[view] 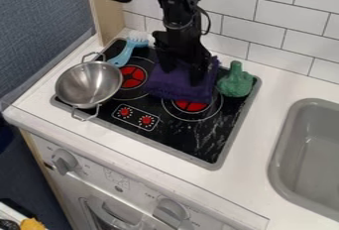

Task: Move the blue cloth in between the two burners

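1. Nearest on the stove, the near burner shows red, its back part covered by the cloth.
2. The cloth, folded and purplish blue, lies just behind, reaching across to the edge of the far burner.
3. The move looks mostly done; a small shift off the near burner may be left, then lifting clear.
4. The pincer points down onto the cloth, its fingers apart.
5. Behind, the arm hangs almost upright from the top edge.
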Robot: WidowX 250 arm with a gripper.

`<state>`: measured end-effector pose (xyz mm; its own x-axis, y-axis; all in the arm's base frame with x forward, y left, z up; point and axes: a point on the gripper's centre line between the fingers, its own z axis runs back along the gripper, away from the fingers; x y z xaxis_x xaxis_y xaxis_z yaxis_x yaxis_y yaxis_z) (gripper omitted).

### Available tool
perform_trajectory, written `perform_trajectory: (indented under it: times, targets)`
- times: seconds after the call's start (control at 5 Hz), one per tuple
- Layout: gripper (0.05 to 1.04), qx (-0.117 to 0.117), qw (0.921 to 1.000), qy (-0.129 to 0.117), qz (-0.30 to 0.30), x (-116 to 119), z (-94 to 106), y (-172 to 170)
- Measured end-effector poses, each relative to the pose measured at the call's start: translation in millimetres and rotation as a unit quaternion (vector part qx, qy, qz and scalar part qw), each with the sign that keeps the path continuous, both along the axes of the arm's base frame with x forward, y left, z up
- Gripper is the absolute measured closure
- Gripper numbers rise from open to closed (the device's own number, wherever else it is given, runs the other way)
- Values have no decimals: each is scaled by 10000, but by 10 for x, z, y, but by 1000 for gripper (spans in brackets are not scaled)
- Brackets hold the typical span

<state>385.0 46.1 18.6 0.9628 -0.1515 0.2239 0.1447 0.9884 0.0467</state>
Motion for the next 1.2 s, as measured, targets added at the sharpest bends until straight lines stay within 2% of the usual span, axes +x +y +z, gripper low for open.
perform_trajectory:
  times: [0.4, 0.6, 0.8, 1.0, 1.2]
  targets:
    - [82, -197, 9997, 108, -47, 180, 46, 50]
    - [83, -159, 9997, 204, 15, 150, 40, 65]
    - [83, -51, 9994, 274, 194, 84, 258, 81]
    - [83, -74, 9978, 474, 457, 95, 514, 46]
    - [83, -198, 9955, 672, 636, 87, 645, 26]
